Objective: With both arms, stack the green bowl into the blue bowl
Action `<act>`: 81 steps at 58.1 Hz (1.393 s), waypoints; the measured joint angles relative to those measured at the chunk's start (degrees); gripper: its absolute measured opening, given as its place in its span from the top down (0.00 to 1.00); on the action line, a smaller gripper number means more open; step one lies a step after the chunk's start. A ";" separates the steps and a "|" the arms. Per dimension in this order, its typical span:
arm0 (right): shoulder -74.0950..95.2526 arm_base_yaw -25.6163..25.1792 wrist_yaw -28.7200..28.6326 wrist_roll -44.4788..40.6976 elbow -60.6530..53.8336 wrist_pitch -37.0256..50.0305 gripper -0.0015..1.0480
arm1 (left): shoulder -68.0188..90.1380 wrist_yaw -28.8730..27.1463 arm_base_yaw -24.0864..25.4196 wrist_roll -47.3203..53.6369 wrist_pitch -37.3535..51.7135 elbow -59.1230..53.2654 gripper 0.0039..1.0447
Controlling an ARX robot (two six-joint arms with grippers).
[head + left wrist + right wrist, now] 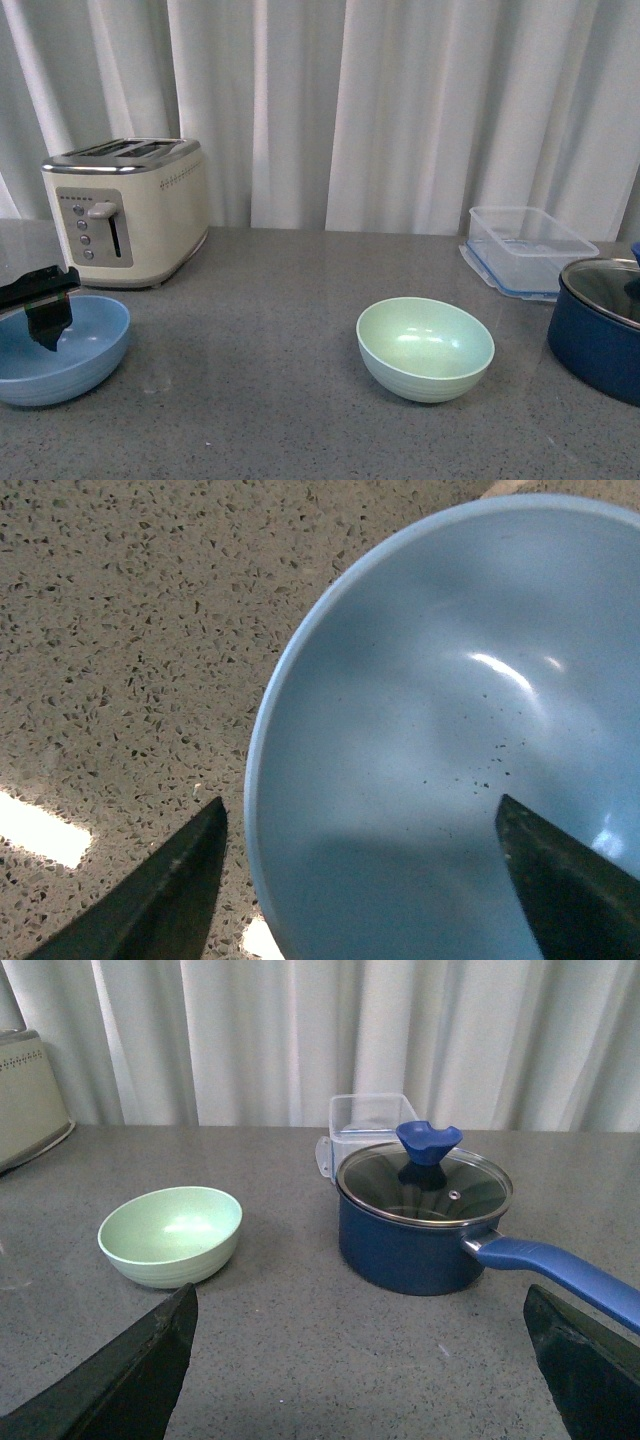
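While the green bowl [425, 348] sits on the counter [270, 300], well apart from the blue bowl [70, 355] at far left, stacking is not yet begun. Left gripper [360, 802]: spread wide, straddling the blue bowl's rim, nothing clasped. Right gripper [360, 1295]: spread, empty, short of the green bowl.

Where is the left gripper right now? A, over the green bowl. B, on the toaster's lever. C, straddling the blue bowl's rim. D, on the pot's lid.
C: the left gripper is open, with one finger over the inside of the blue bowl and the other over the counter, while the green bowl stands apart with nothing over it.
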 joint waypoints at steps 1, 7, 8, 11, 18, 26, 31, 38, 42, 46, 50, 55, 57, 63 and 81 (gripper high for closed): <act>0.00 0.00 0.00 0.00 0.00 0.00 0.10 | 0.13 0.04 -0.09 -0.09 0.02 0.04 0.26; 0.00 0.00 0.00 0.00 0.00 0.00 0.10 | 0.66 0.04 -0.39 -0.42 -0.09 0.13 0.41; 0.00 0.00 0.00 0.00 0.00 0.00 0.10 | 0.70 0.04 -0.39 -0.44 -0.11 0.15 0.43; 0.00 0.00 0.00 0.00 0.00 0.00 0.10 | 0.87 -0.11 -0.46 -0.55 -0.17 0.22 0.51; 0.00 0.00 0.00 0.00 0.00 0.00 0.10 | 0.90 -0.13 -0.55 -0.70 -0.52 0.22 0.69; 0.00 0.00 0.00 0.00 0.00 0.00 0.10 | 0.26 0.66 -0.72 -0.94 -1.05 0.28 0.89; 0.00 0.00 0.00 0.00 0.00 0.00 0.10 | -0.92 1.44 -1.40 -1.40 -1.92 1.07 0.97; 0.00 0.00 0.00 0.00 0.00 0.00 0.10 | -3.21 1.90 -3.69 -1.79 -2.51 3.10 0.97; 0.00 0.00 0.00 0.00 0.00 0.00 0.10 | -4.26 2.47 -5.90 -2.01 -2.49 4.57 0.97; 0.00 0.00 0.00 0.00 0.00 0.00 0.10 | -4.46 2.99 -8.41 -2.34 -2.49 6.01 0.97; 0.00 0.00 0.00 0.00 0.00 0.00 0.10 | -4.35 2.99 -10.62 -2.62 -2.49 6.91 0.97; 0.00 0.00 0.00 0.00 0.00 0.00 0.10 | -3.30 2.84 -13.38 -3.26 -2.62 8.33 0.97; 0.00 0.00 0.00 0.00 0.00 0.00 0.10 | -2.75 2.82 -14.29 -3.58 -2.67 8.79 0.97; 0.00 0.00 0.00 0.00 0.00 0.00 0.10 | -1.07 2.80 -16.90 -4.52 -2.78 9.64 0.97; 0.00 0.00 0.00 0.00 0.00 0.00 0.10 | 4.61 1.33 -21.24 -6.60 -2.60 10.16 0.97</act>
